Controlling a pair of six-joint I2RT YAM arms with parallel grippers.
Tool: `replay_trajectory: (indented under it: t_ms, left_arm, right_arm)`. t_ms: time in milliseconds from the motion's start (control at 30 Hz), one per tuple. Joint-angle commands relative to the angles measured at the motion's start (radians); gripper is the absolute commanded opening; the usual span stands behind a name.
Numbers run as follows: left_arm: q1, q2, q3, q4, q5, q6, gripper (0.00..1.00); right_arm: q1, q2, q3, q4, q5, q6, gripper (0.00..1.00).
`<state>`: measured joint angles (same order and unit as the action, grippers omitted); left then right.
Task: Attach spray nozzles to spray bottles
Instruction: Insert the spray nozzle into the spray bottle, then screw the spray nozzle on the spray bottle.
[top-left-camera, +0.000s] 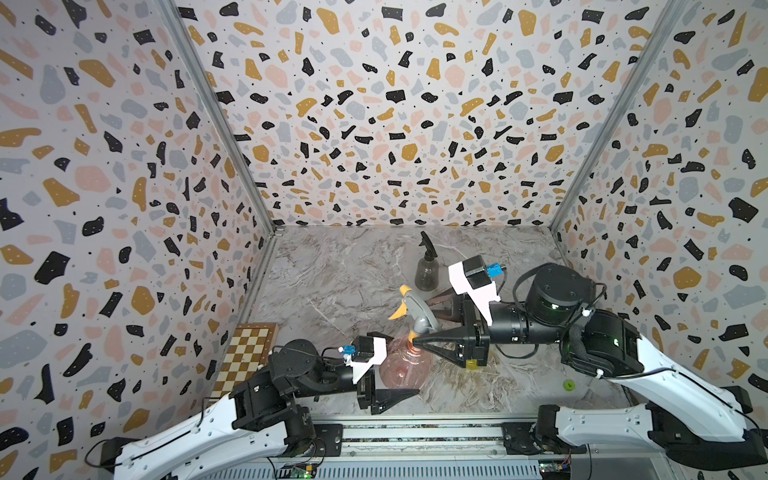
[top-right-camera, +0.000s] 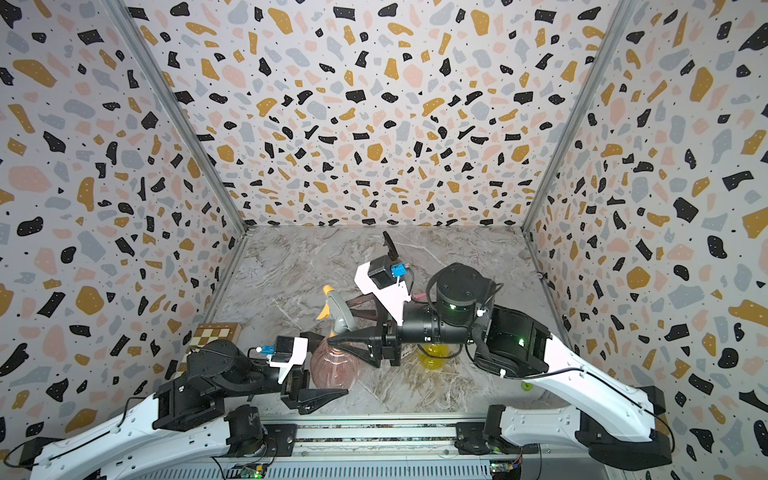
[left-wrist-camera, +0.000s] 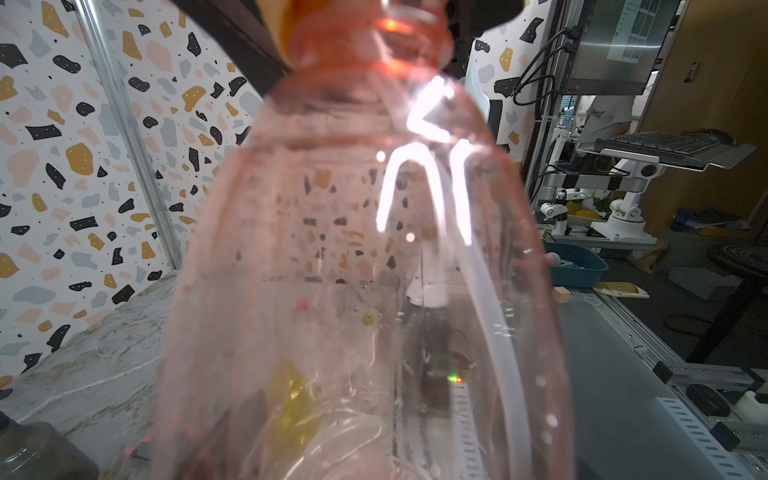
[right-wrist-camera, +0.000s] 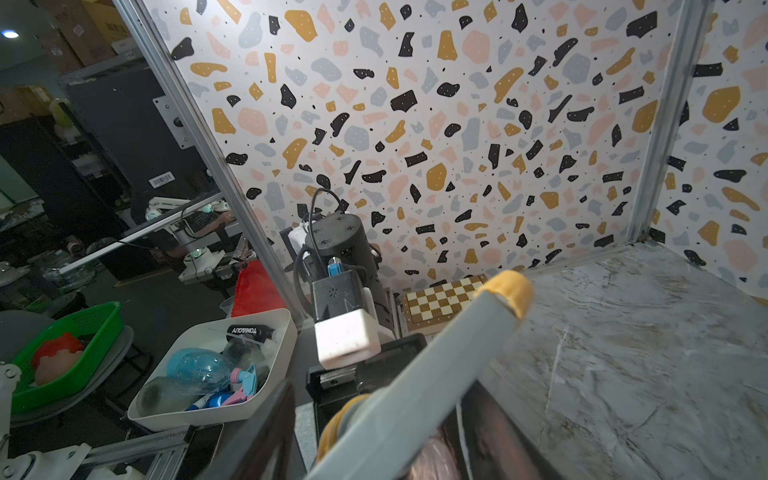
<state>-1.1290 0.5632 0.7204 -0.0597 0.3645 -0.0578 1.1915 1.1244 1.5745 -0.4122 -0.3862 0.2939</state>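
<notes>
Near the front edge of the grey marble-patterned tabletop (top-left-camera: 332, 270), a little left of its middle: rounded translucent pink plastic spray bottle (top-left-camera: 401, 372), neck up, belly caught between the two black fingers of the left gripper (top-left-camera: 404, 362). Closed on it, one finger on the far side, one on the near side. Fills almost the whole left wrist view and shows a white dip tube (left-wrist-camera: 490, 299) running down inside. Carries at its neck a grey plastic trigger spray nozzle (top-left-camera: 417, 309) with orange tip, trigger and collar; ridged neck visible beneath an edge of that collar in the left wrist view. Right gripper (top-left-camera: 423, 321) reaching in from the right edge, fingers level, one on each side of the nozzle's stem just above the collar, near fingertip at the collar itself. True grip or mere flanking: cannot tell. Toward the back edge, about mid-width: smoky dark grey translucent plastic bottle (top-left-camera: 426, 276), upright, black trigger nozzle (top-left-camera: 428, 245) seated on top. Under the right forearm, right of the pink bottle: rounded translucent yellow plastic bottle (top-right-camera: 434, 358), mostly hidden. Against the left edge near the front-left corner: wooden chessboard box (top-left-camera: 245, 357). Near the front-right corner: small green round object (top-left-camera: 568, 385), too small to identify.
</notes>
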Motion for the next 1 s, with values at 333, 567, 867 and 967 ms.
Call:
replay_trajectory:
  t_ms: [333,567,867,967]
  left_arm:
    - [-0.002,-0.005,0.042,0.003,-0.042,0.017,0.00]
    - [-0.002,-0.020,0.008,0.087,-0.076,-0.046,0.00]
    - [-0.002,-0.005,0.016,0.117,-0.082,-0.135,0.00]
    - [-0.002,0.021,0.058,0.039,-0.071,-0.105,0.00]
  right_arm:
    - [0.003,0.118,0.235,-0.275,0.090,0.048,0.37]
    - [0.005,0.062,0.142,-0.176,0.072,0.001,0.16]
    - [0.015,0.032,0.064,-0.095,0.093,-0.079,0.00]
    - [0.016,0.084,0.134,-0.180,0.068,-0.099,0.00]
